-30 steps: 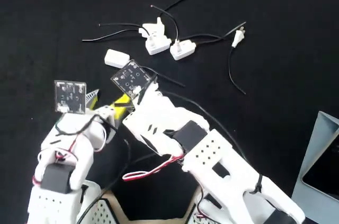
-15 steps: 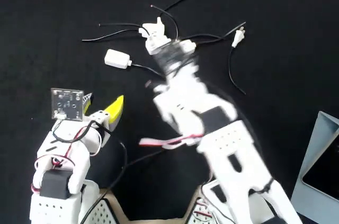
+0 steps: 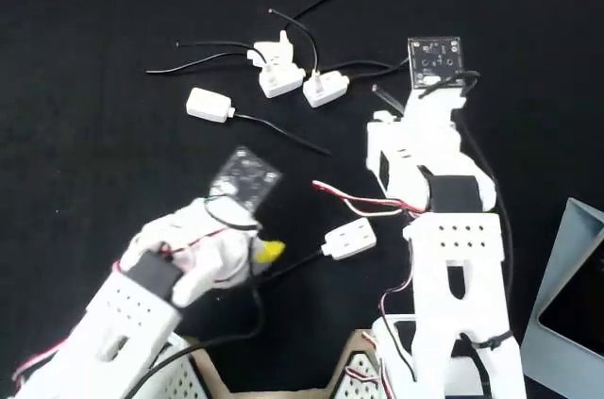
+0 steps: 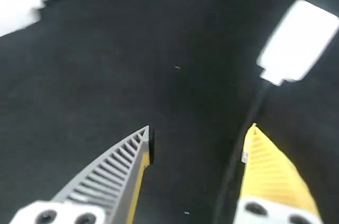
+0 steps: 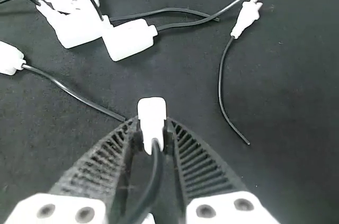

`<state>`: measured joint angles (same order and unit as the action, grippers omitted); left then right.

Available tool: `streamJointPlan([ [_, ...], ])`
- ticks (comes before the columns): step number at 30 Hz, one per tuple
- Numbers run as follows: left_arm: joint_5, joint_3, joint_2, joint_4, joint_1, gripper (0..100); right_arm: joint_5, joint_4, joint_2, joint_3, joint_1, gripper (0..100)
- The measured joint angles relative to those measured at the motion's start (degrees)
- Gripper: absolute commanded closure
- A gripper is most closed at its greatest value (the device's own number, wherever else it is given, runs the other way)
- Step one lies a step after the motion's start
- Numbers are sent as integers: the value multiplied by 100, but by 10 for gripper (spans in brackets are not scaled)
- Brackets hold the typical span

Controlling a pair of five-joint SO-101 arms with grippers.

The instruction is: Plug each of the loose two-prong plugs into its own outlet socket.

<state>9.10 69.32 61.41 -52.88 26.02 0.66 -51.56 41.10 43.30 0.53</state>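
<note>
My right gripper is shut on a white two-prong plug whose black cord runs back between the fingers. It hangs over the cloth just short of a cluster of white outlet sockets. A loose white plug with a thin black cord lies to one side. In the high view the right gripper sits right of the two sockets. My left gripper is open over bare cloth, close to a white socket on a black cord. That socket lies near the front, right of the left gripper.
Another white socket lies alone at the left, its cord running right. Thin black cords spread across the far cloth. A grey box stands at the right edge. The table is covered in black cloth.
The right arm has swung from the left-centre to the right side of the sockets. The left arm has moved right and lower, toward the front socket, which now shows.
</note>
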Motion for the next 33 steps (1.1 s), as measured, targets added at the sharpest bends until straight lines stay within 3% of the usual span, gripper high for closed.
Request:
streamJointPlan([
  [6,0,-818,-1749,132,818,723,0,0,0,0,-44,986],
  [15,9,-1644,-4387,1213,1187,732,0,0,0,0,-44,986],
  [20,9,-2207,-5486,1284,1354,945,0,0,0,0,-44,986],
  [21,9,-2321,-5618,1284,1380,984,0,0,0,0,-44,986],
  [27,18,-2690,-5916,1213,1398,972,0,0,0,0,-44,986],
  [33,44,-2769,-5556,237,1116,972,0,0,0,0,-44,986],
])
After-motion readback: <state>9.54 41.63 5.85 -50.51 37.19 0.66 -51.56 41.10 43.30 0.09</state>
